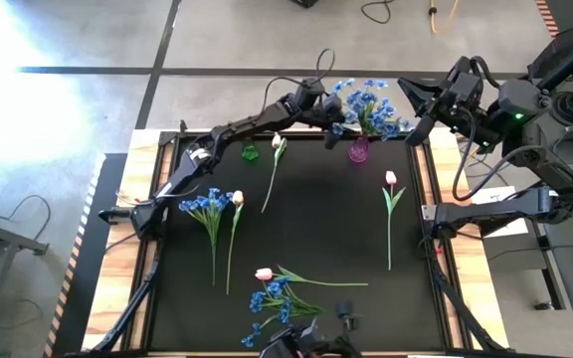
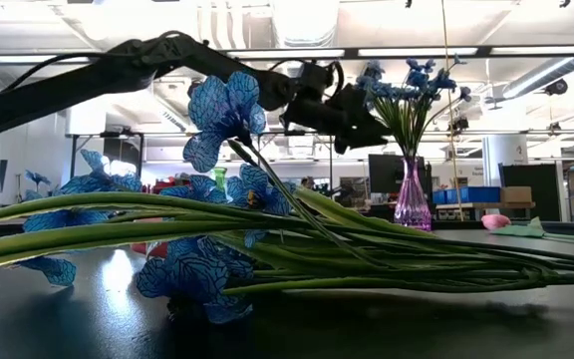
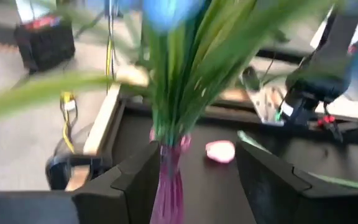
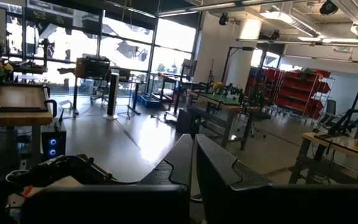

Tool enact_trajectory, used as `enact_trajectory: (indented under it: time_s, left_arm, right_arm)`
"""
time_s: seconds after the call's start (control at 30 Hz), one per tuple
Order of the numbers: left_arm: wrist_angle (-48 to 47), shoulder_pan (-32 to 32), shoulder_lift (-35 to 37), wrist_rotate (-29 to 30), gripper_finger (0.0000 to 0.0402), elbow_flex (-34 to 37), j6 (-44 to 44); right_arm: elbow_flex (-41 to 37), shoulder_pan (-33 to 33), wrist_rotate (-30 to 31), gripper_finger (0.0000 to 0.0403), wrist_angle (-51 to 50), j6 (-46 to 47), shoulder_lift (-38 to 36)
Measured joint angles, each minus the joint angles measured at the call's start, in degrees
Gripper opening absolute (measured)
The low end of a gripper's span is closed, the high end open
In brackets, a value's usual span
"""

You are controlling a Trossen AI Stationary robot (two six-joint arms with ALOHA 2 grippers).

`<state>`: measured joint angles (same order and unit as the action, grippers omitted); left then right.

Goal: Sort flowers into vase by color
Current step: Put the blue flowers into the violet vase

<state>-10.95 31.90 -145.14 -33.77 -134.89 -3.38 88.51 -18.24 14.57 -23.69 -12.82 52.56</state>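
Note:
A purple glass vase (image 1: 358, 150) stands at the table's far edge, with a bunch of blue flowers (image 1: 370, 104) upright in it. My left gripper (image 1: 338, 121) is open just to the vase's left. In the left wrist view its fingers stand on either side of the vase's neck (image 3: 169, 177) and the green stems (image 3: 185, 93), apart from both. On the black mat lie a white tulip (image 1: 278, 142), a blue bunch (image 1: 210, 204) beside another white tulip (image 1: 237, 199), a pink tulip (image 1: 390, 179), and a pink tulip (image 1: 264, 273) over a blue bunch (image 1: 272, 296). My right gripper (image 1: 418, 124) is shut and raised at the far right.
A small green vase (image 1: 250, 153) stands left of the purple vase, near the far edge. The near blue bunch (image 2: 217, 249) fills the front of the low view. Bare mat (image 1: 326, 219) lies in the middle. The right arm's base and cables sit along the right edge.

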Motion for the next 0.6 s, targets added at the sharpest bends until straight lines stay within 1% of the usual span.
enact_trajectory:
  time_s: [0.13, 0.27, 0.4, 0.5, 0.6]
  left_arm:
    - [-4.3, 0.3, 1.0, 0.4, 0.0193, 0.0, -1.1]
    - [-8.7, 0.5, 4.5, 1.1, 0.0193, 0.0, -5.3]
    - [-15.8, 0.7, 7.6, 1.8, 0.0192, 0.0, -9.5]
    - [-19.5, 0.8, 10.1, 1.8, 0.0185, 0.0, -11.2]
    - [-21.3, 1.0, 12.5, 1.8, 0.0169, -0.1, -11.5]
  right_arm:
    - [0.0, 0.0, 0.0, 0.0013, 0.2, -0.3, 0.0]
    - [0.0, 0.0, 0.0, 0.0013, 0.3, -0.7, -0.1]
    - [0.0, 0.0, 0.0, 0.0013, 0.2, -0.8, -0.5]
    - [0.0, 0.0, 0.0, 0.0013, -0.7, -1.1, -0.6]
    - [0.0, 0.0, -0.6, 0.0013, -2.6, -1.5, -0.6]
